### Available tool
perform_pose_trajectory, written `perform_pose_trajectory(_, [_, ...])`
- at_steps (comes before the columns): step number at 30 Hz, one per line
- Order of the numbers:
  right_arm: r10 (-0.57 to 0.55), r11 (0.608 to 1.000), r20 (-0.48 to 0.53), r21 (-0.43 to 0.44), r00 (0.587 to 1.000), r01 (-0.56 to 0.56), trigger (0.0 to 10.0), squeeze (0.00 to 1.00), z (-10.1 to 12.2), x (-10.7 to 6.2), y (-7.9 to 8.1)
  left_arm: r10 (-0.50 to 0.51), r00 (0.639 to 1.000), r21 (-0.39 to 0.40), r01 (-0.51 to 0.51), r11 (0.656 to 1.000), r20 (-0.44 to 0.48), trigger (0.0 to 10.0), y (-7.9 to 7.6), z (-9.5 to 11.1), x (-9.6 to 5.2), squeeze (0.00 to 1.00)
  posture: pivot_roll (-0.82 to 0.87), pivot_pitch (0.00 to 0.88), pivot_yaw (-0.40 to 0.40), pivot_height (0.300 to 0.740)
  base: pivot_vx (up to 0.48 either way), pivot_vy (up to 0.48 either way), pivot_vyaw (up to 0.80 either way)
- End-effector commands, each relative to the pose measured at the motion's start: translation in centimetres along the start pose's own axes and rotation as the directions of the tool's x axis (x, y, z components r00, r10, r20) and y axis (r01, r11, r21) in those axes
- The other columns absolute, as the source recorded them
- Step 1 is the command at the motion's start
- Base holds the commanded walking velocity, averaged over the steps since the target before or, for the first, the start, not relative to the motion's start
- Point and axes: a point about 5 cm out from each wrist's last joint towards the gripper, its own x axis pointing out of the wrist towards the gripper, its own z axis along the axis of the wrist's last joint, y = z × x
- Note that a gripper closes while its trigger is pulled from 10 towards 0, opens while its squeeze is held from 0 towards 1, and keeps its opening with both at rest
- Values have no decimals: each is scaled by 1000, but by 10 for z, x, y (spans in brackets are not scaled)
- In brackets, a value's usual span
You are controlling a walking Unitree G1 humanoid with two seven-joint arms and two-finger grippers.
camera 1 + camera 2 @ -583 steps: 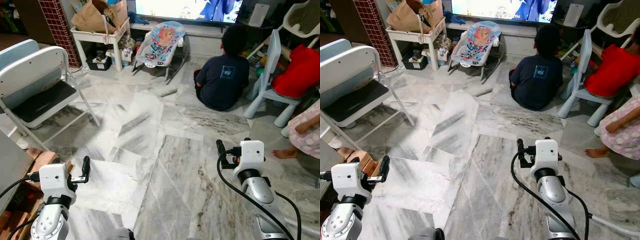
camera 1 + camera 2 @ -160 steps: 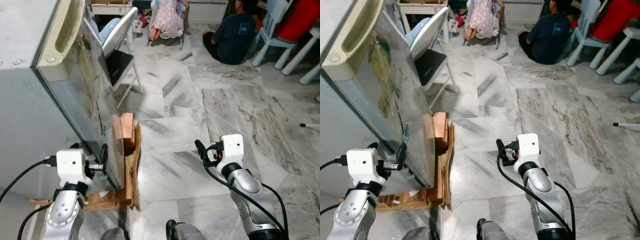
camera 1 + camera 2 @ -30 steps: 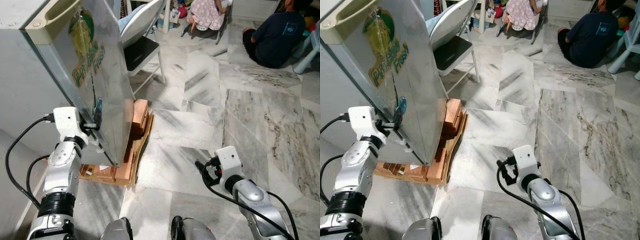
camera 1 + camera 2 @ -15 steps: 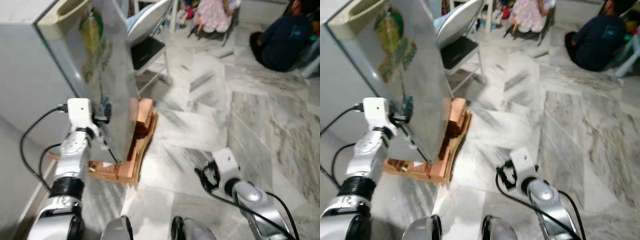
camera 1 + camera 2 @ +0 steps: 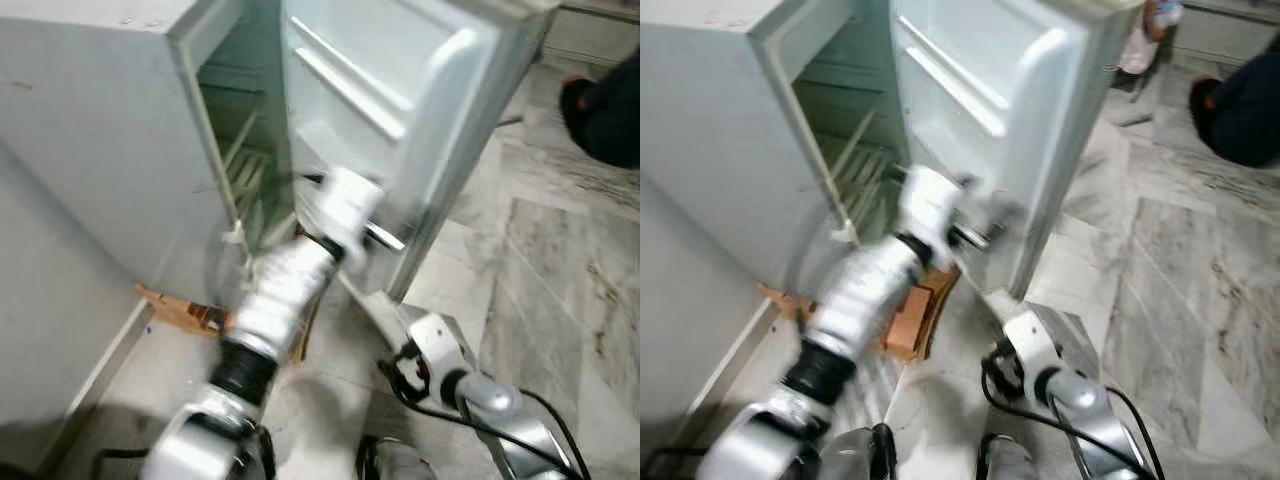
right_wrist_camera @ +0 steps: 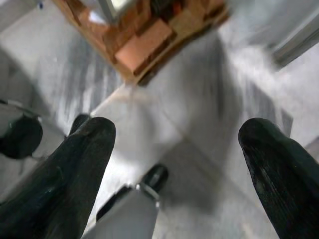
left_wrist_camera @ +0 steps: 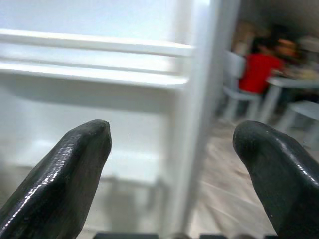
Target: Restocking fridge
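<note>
The fridge (image 5: 120, 130) stands with its door (image 5: 400, 110) swung wide, the cabinet interior and its wire shelf (image 5: 245, 170) exposed between the cabinet wall and the door's inner face. The left gripper (image 5: 975, 237) is raised against the lower part of that inner face, just beside the door's moulded shelf rails (image 7: 94, 45); the picture is blurred there, so whether it touches the door I cannot tell. In the left wrist view its fingers (image 7: 65, 179) are spread well apart with nothing between them, looking along the door liner toward the door's outer edge, whose long axis runs upright.

The right gripper (image 6: 174, 164) hangs low near the marble floor (image 5: 560, 260), on the near side of the foot of the door, its fingers (image 6: 60, 174) likewise wide apart and empty, pointing down toward the wooden blocks (image 6: 144, 40) under the fridge.

The left arm is the nearer one to the door and the cabinet opening, which lies to the left of its fingers. No item for restocking is held, so fetching one looks like the next need.
</note>
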Motion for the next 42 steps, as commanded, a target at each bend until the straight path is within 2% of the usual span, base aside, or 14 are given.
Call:
perform_pose_trajectory(1, [3, 1000, 38, 0, 999, -3, 10000, 0, 11, 1, -1, 26, 999, 2, -25, 1000, -29, 10000, 3, -5, -6, 0, -76, 134, 10, 740, 0, 0, 0])
perform_pose_trajectory(2, [3, 1000, 41, -1, 999, -3, 10000, 0, 12, 2, -1, 47, 998, 15, -46, 999, -34, 10000, 8, -6, -10, 0, -76, 134, 10, 740, 0, 0, 0])
perform_pose_trajectory(3, [-7, 1000, 80, 4, 997, 7, 10000, 0, 16, 2, -1, 102, 994, 21, -101, 995, -38, 10000, 21, -9, -19, 0, -72, 130, 15, 740, 0, 0, 0])
perform_pose_trajectory(5, [-12, 1000, 111, 12, 994, 10, 10000, 0, 20, 1, 0, 127, 991, 32, -126, 992, -40, 10000, 25, -11, -24, 0, -69, 132, 14, 740, 0, 0, 0])
perform_pose_trajectory(6, [-23, 999, 155, 39, 988, 17, 10000, 0, 26, 0, 0, 186, 982, 25, -185, 982, -45, 10000, 35, -16, -36, 0, -70, 134, 12, 740, 0, 0, 0])
perform_pose_trajectory(7, [-23, 999, 155, 39, 988, 17, 10000, 0, 26, 0, 0, 186, 982, 25, -185, 982, -45, 10000, 35, -16, -36, 0, -70, 134, 12, 740, 0, 0, 0])
perform_pose_trajectory(8, [-23, 998, 219, 58, 976, 10, 10000, 0, 35, -3, 1, 243, 969, 9, -242, 970, -56, 10000, 41, -21, -48, 0, -69, 136, 10, 740, 0, -480, 0])
perform_pose_trajectory(11, [-44, 998, 271, 56, 961, 29, 10000, 0, 43, -3, 0, 276, 958, -1, -277, 961, -79, 10000, 43, -28, -59, 0, -66, 138, 7, 740, 0, -480, 0])
perform_pose_trajectory(17, [-87, 994, 358, 97, 930, 55, 10000, 0, 56, -5, -6, 287, 953, 6, -287, 958, -98, 10000, 41, -33, -69, 0, -55, 140, 3, 740, 0, -476, 0])
perform_pose_trajectory(25, [-105, 992, 379, 109, 919, 68, 10000, 0, 59, -6, -6, 294, 949, 9, -295, 955, -115, 10000, 42, -35, -73, 0, -57, 141, 8, 740, 115, -419, 0])
perform_pose_trajectory(33, [-141, 989, 410, 90, 901, 114, 10000, 0, 65, -7, -11, 322, 937, 80, -314, 946, -134, 10000, 45, -35, -84, 0, -22, 139, 1, 740, 366, -305, 0])
perform_pose_trajectory(36, [-153, 988, 428, 95, 891, 124, 10000, 0, 70, -7, -12, 368, 919, 107, -356, 928, -138, 10000, 50, -33, -95, 0, -10, 139, 2, 740, 380, -289, 0])
perform_pose_trajectory(38, [-152, 988, 442, 86, 884, 127, 10000, 0, 75, -6, -12, 418, 897, 112, -405, 908, -145, 10000, 55, -34, -109, 0, -5, 140, 2, 740, 379, -289, 0])
perform_pose_trajectory(42, [-180, 984, 468, 89, 865, 156, 10000, 0, 83, -6, -13, 532, 827, 102, -522, 847, -181, 10000, 62, -44, -143, 0, -11, 139, 4, 740, 381, -287, 0])
